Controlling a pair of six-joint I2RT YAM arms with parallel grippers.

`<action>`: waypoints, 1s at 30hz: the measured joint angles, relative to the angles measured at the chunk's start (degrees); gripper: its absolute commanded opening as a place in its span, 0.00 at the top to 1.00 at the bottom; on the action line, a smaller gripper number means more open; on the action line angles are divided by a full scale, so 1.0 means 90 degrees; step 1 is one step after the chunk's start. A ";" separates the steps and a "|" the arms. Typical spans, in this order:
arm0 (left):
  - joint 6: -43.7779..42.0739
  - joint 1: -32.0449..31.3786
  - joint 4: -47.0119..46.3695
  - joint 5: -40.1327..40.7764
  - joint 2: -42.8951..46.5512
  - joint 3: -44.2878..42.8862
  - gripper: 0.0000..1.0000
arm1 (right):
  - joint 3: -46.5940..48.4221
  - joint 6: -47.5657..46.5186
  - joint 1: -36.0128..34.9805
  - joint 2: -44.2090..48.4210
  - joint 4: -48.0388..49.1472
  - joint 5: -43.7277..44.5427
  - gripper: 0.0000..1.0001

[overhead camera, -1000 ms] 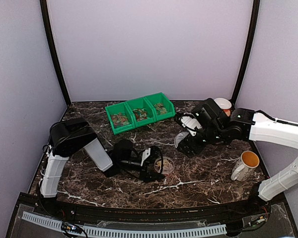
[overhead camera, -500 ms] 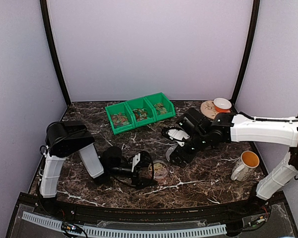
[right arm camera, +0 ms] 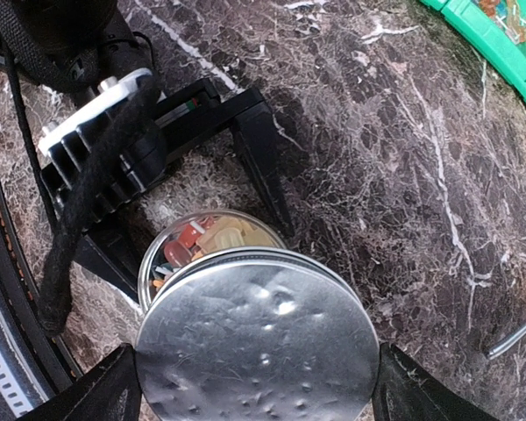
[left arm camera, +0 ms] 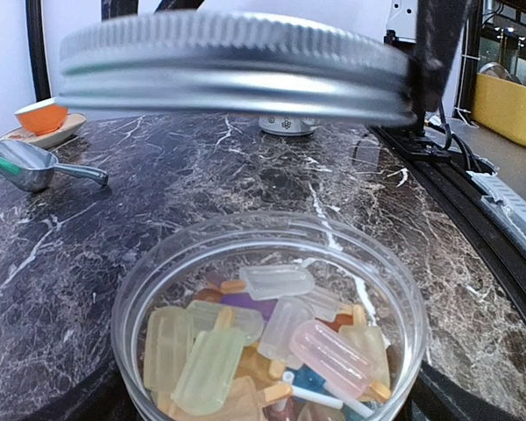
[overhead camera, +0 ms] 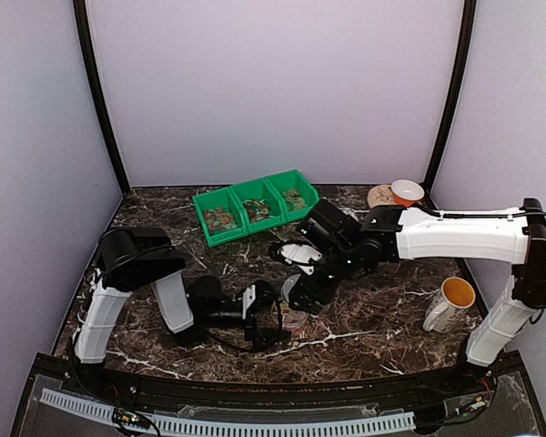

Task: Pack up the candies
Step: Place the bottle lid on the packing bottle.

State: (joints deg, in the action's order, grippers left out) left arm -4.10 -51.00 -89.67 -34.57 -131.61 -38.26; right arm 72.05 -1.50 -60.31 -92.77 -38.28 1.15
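Observation:
A small clear jar (left arm camera: 263, 263) holds several pale popsicle-shaped candies (left arm camera: 333, 355); it also shows in the top view (overhead camera: 297, 318) and the right wrist view (right arm camera: 202, 237). My left gripper (overhead camera: 278, 320) is open around the jar, its black fingers (right arm camera: 263, 167) on either side of it. My right gripper (right arm camera: 259, 386) is shut on the grey metal lid (right arm camera: 259, 346) and holds it just above the jar, shifted a little off its open mouth. The lid fills the upper part of the left wrist view (left arm camera: 237, 66). More candies (overhead camera: 221, 217) lie in three green bins (overhead camera: 246, 188).
A white mug (overhead camera: 448, 303) stands at the right. An orange bowl on a saucer (overhead camera: 405, 193) sits at the back right. A metal scoop (left arm camera: 31, 167) lies on the dark marble table (overhead camera: 373, 319). The right arm stretches across the middle.
My right gripper has carried the lid left and toward the front until it hangs over the jar. My left gripper and the jar have shifted slightly.

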 measured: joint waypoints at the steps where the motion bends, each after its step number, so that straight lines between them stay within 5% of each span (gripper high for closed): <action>1: 0.0000 -0.0002 -0.0044 0.0012 -0.0022 0.0000 0.01 | 0.0039 -0.0005 -0.0027 -0.0049 -0.0051 -0.0012 0.12; 30: 0.0019 -0.0041 -0.0274 0.0182 -0.0175 -0.0066 0.05 | 0.0340 -0.0168 -0.0204 -0.0891 -0.0112 -0.0177 0.12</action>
State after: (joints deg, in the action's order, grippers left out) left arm -3.92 -51.37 -92.14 -32.93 -133.19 -38.85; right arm 75.11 -3.01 -62.15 -100.79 -39.29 -0.45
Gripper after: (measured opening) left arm 0.950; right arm 0.885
